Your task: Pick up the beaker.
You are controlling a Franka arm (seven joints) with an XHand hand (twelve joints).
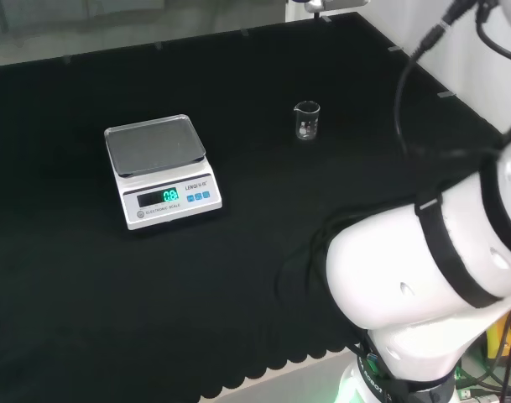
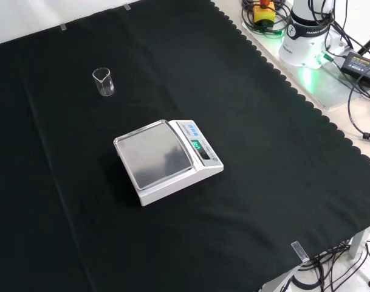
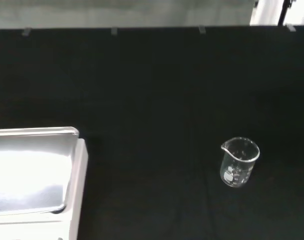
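Scale (image 2: pixel 169 159) near the front camera, on the black-clothed worktop (image 2: pixel 263 152).
Small clear beaker (image 2: pixel 104 82) upright at its eleven o'clock, well apart; whether the hand's fingers are apart or together cannot be told.

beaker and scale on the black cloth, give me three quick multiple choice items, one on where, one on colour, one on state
1. In the head view, where does the beaker stand relative to the scale?
A. on its pan
B. to its right, apart from it
C. to its left, touching it

2. What colour is the scale's body?
A. white
B. red
C. yellow

3. How does the beaker stand?
A. on its side
B. upside down
C. upright on the cloth

Answers:
1. B, bare cloth shows between the two.
2. A, its housing is white under a grey metal pan.
3. C, in the wrist view its open rim and spout face up.
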